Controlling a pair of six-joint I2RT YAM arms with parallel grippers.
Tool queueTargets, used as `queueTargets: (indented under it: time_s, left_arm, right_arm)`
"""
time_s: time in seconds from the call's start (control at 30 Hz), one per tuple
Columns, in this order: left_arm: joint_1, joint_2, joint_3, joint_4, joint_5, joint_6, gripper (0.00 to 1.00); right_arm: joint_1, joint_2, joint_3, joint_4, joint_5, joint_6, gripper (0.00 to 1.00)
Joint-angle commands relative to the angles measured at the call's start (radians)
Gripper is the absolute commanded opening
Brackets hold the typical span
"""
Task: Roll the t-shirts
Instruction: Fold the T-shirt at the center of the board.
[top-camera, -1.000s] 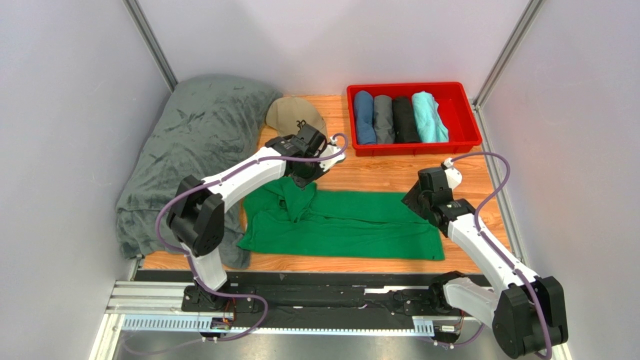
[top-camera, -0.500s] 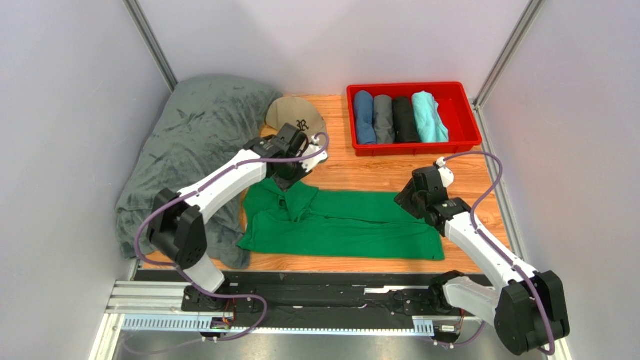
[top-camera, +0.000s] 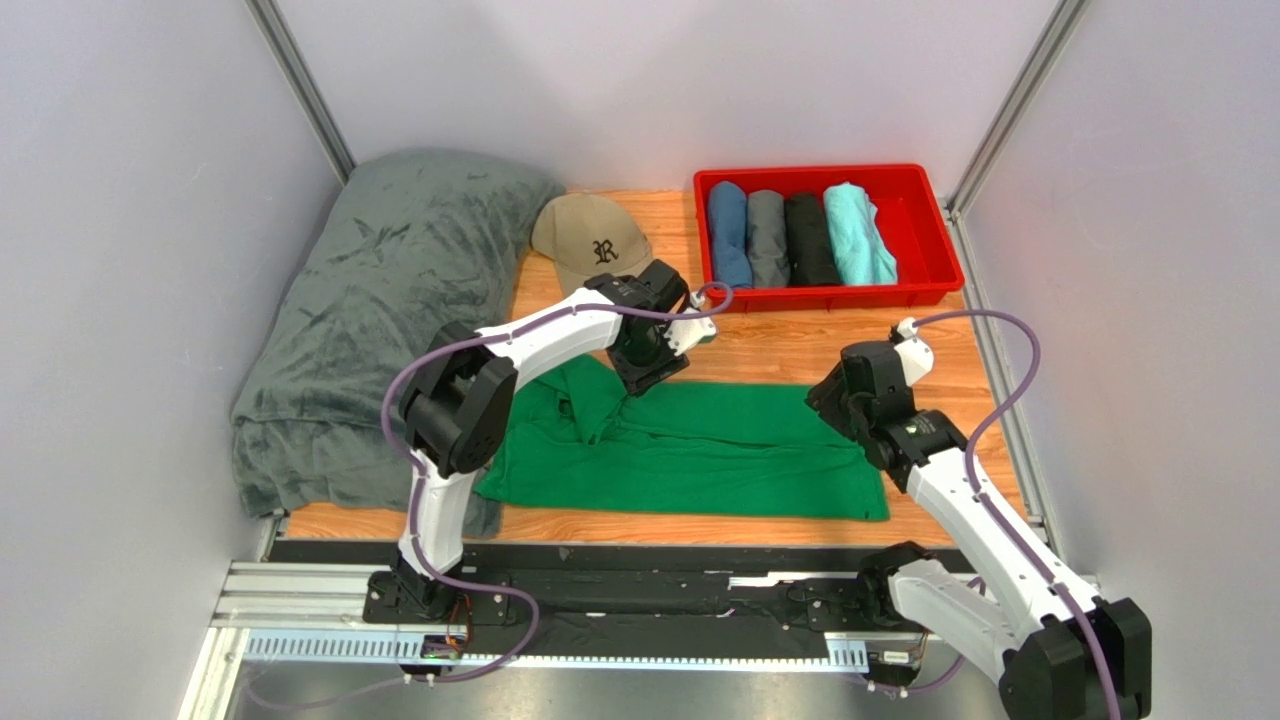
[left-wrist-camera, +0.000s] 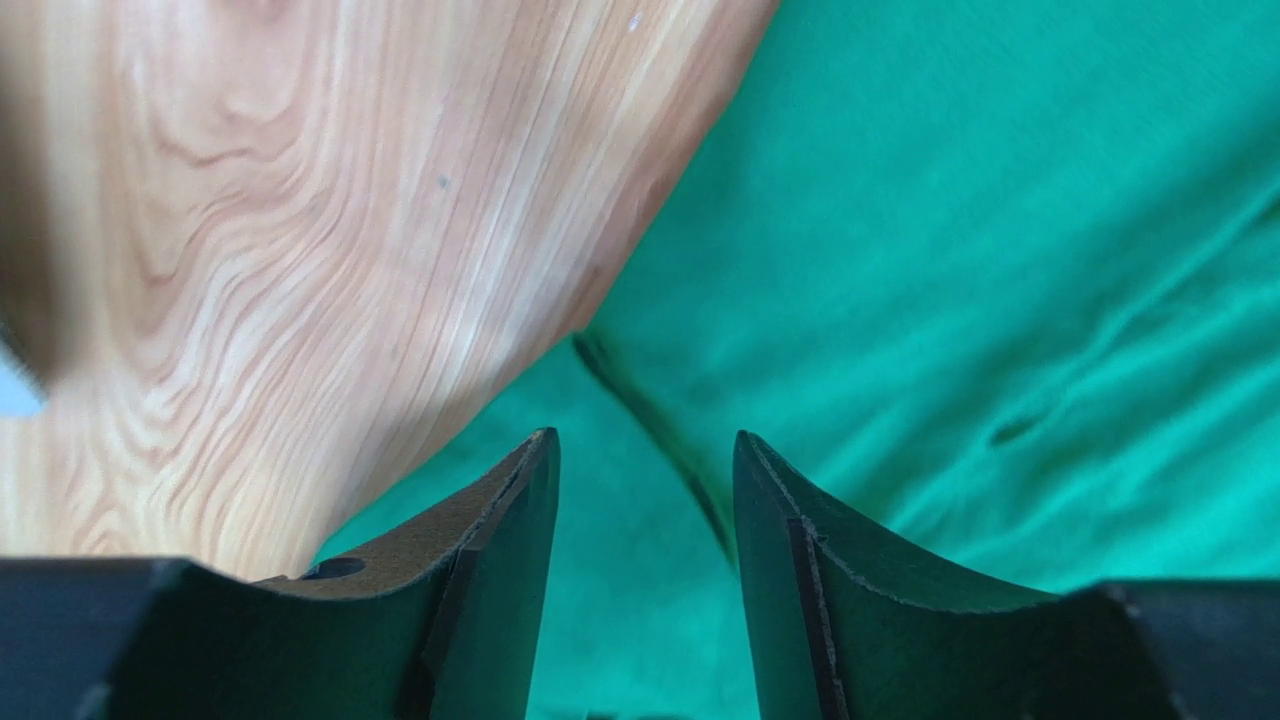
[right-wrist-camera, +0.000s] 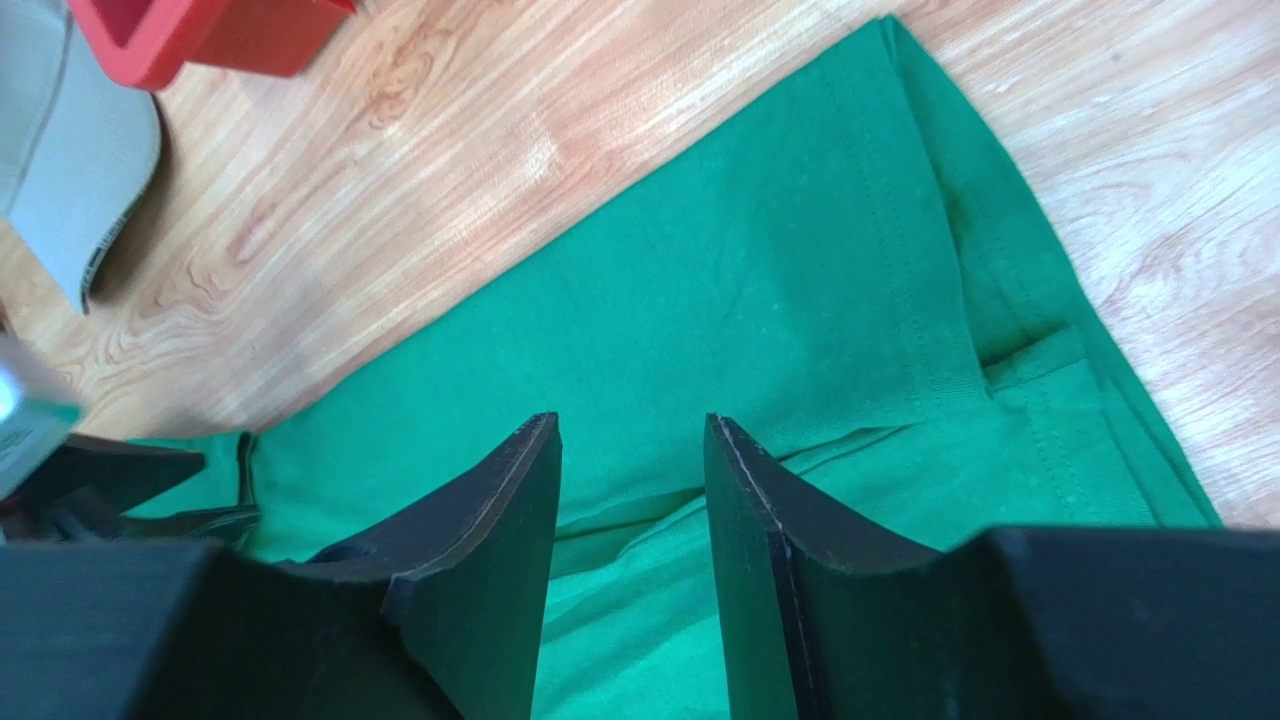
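Note:
A green t-shirt (top-camera: 706, 450) lies folded into a long band on the wooden table, its left end bunched (top-camera: 579, 402). Four rolled t-shirts, blue (top-camera: 729, 236), grey (top-camera: 768, 237), black (top-camera: 812, 237) and aqua (top-camera: 858, 233), sit in the red tray (top-camera: 932, 240). My left gripper (top-camera: 657, 360) hovers over the shirt's far edge, open, nothing between its fingers (left-wrist-camera: 642, 450); green cloth (left-wrist-camera: 977, 270) lies below. My right gripper (top-camera: 842, 402) hangs open above the shirt's right part (right-wrist-camera: 781, 285), holding nothing (right-wrist-camera: 631, 435).
A tan cap (top-camera: 589, 237) with an R lies at the back beside a big grey-green blanket (top-camera: 376, 300) that fills the left side. Bare wood (top-camera: 781, 342) shows between tray and shirt. Grey walls enclose the table.
My left gripper has opened and moved down at the shirt's far edge. The right gripper drifted slightly up, still open.

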Motion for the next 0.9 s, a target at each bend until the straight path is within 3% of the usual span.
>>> queueTargets:
  time_s: [0.0,0.33,0.6,0.87]
  left_arm:
    - [-0.006,0.034,0.056,0.043,-0.003,-0.032,0.55]
    - [-0.004,0.068,0.068,0.091,-0.072,-0.010,0.54]
    - [-0.004,0.083,0.070,0.089,-0.084,0.002,0.39]
    - [-0.004,0.082,0.055,0.089,-0.075,0.007,0.38]
  right_arm:
    - [-0.002,-0.037,-0.002,-0.016,0.049,0.001,0.44]
    - [-0.002,-0.039,-0.009,-0.017,0.053,-0.012,0.44]
    - [-0.003,-0.046,-0.019,-0.019,0.053,-0.014,0.44]
    - [-0.005,-0.045,-0.020,-0.016,0.055,-0.016,0.44]
